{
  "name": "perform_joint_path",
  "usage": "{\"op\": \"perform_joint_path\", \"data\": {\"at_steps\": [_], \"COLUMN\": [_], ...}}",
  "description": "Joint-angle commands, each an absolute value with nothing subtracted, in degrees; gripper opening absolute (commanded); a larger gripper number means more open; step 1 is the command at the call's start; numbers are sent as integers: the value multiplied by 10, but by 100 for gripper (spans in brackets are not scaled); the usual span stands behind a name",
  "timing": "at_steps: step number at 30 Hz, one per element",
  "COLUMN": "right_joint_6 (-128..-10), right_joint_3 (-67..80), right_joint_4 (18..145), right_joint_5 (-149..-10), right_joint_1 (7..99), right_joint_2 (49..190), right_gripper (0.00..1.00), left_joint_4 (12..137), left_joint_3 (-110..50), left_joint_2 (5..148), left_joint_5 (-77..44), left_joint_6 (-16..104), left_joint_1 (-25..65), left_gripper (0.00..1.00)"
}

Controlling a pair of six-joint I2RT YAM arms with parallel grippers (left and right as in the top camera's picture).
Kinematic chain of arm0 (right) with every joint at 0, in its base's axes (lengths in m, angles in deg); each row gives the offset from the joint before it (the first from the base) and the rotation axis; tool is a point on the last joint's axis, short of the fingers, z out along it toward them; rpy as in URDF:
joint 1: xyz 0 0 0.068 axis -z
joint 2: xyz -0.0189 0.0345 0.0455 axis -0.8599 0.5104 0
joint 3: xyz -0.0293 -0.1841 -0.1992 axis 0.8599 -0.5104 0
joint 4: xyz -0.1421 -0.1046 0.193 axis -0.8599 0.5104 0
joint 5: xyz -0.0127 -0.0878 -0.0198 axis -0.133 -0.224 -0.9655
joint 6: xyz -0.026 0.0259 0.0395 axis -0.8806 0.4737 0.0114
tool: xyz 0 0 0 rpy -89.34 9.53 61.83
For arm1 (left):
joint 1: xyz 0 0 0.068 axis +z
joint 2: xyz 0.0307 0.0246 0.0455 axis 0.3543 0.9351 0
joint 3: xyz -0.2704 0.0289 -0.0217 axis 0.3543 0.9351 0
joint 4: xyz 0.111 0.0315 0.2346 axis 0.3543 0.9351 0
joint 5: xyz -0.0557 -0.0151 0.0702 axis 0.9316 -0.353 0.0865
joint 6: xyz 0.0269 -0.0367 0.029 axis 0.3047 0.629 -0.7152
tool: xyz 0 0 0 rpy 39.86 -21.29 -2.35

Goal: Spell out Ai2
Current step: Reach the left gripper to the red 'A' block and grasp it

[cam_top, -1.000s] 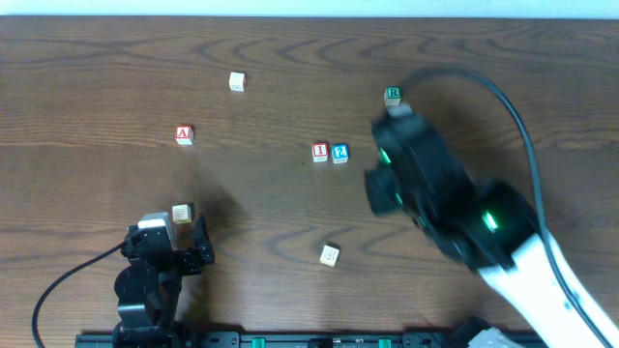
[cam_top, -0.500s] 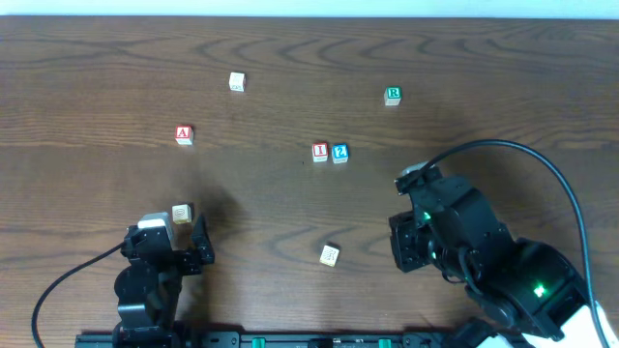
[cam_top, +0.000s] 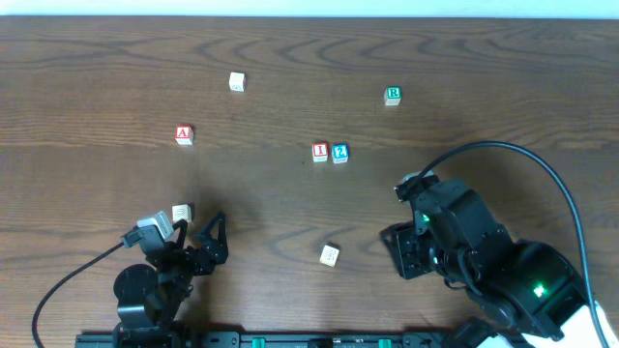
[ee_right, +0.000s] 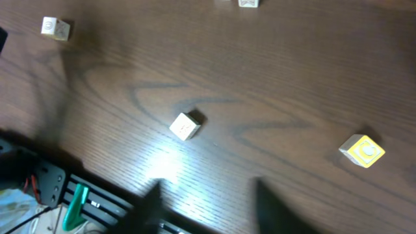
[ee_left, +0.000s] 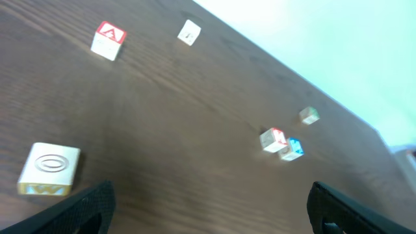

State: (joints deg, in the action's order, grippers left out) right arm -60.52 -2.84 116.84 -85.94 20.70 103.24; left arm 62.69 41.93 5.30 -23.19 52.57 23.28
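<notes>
The red "A" block (cam_top: 184, 134) (ee_left: 108, 40) lies at the left of the table. The red "I" block (cam_top: 320, 151) (ee_left: 273, 139) and the blue "2" block (cam_top: 339, 152) (ee_left: 292, 149) sit side by side, not quite touching, near the middle. My left gripper (cam_top: 198, 237) (ee_left: 214, 218) is wide open and empty near the front left, beside a beige block (cam_top: 181, 212) (ee_left: 49, 169). At the front right my right gripper (cam_top: 398, 253) (ee_right: 211, 208) hovers low with its blurred fingers apart and nothing between them.
A green "R" block (cam_top: 392, 95) (ee_left: 309, 116) lies at the back right and a white block (cam_top: 237, 81) (ee_left: 189, 32) at the back left. Another pale block (cam_top: 330, 254) (ee_right: 185, 125) lies front centre. The right wrist view shows a yellow-faced block (ee_right: 362, 151).
The right arm drew back from near the "R" block to the front right, then its jaws opened. The left gripper tipped forward and slightly right, staying open.
</notes>
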Motion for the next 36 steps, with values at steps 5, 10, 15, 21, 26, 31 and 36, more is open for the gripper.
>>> {"op": "perform_joint_path", "data": {"at_steps": [5,10,15,21,26,31,36], "right_joint_6": [-602,-605,-614,-650,-655,-655,-655], "right_joint_3": [-31,-31,-31,-31,-31,-31,-31], "right_joint_4": [1172,1171,1141,1071,1042,1019,1005], "right_joint_5": [-845,-841,-843,-870,-937,-968,-968], "right_joint_1": [202,202,202,203,204,215,247], "right_joint_2": [1030,1030,1030,1030,1030,1030,1030], "right_gripper": [99,99,99,99,99,99,99], "left_joint_4": [557,465,429,432,512,594,681], "left_joint_3": [427,427,426,357,171,-15,-192], "left_joint_2": [50,50,67,214,442,666,890], "left_joint_5": [-222,-250,-237,-279,-346,-367,-403], "left_joint_6": [560,559,552,480,330,235,185], "left_joint_1": [234,234,234,234,234,234,234], "left_gripper": [95,95,95,96,95,95,96]}}
